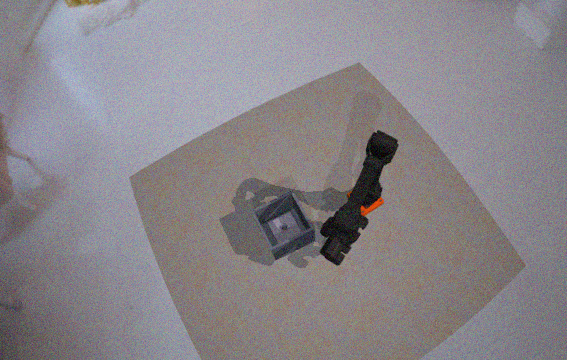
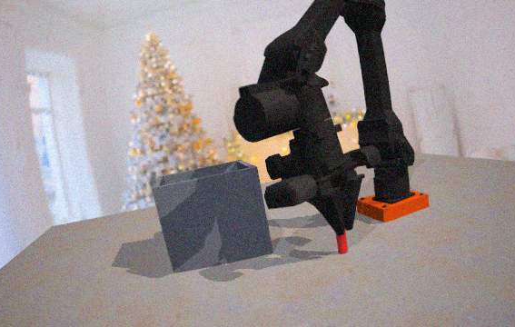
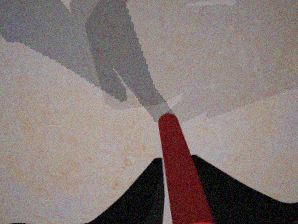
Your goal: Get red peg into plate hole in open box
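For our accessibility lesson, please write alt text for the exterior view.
A black robot arm's fingers grip a red peg upright at the table, right of a tall grey box. Behind are the arm's orange base and a lit Christmas tree.

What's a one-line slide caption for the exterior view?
Gripper closed on the red peg, beside the grey open box.

The red peg (image 2: 342,244) (image 3: 181,170), a slim round rod, stands nearly upright between the gripper's closed-in fingertips, outside the grey open box (image 2: 216,220) (image 1: 294,245), which sits upright with a small hole in its bottom plate (image 1: 290,231).
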Motion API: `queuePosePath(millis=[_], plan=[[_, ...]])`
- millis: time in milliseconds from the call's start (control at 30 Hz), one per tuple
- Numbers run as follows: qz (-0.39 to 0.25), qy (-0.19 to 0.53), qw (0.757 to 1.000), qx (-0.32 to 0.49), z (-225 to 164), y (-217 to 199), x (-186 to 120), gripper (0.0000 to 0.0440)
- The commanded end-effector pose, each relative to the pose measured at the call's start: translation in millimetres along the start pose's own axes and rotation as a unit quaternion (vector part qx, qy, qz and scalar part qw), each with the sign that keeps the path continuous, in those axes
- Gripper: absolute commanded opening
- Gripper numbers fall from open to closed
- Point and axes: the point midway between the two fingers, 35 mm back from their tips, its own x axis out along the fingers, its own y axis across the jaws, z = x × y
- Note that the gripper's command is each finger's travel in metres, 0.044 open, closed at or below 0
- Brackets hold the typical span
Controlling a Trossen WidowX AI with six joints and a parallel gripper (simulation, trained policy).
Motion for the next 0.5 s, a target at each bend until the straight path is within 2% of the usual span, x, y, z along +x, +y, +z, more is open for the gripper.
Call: queuePosePath(millis=[0,467], plan=[[0.028,0.012,1.0,-0.003,-3.0,9.1,-11.8,0.0],[0.115,0.034,0.993,-0.013,-5.0,23.0,-68.8,0.0]])
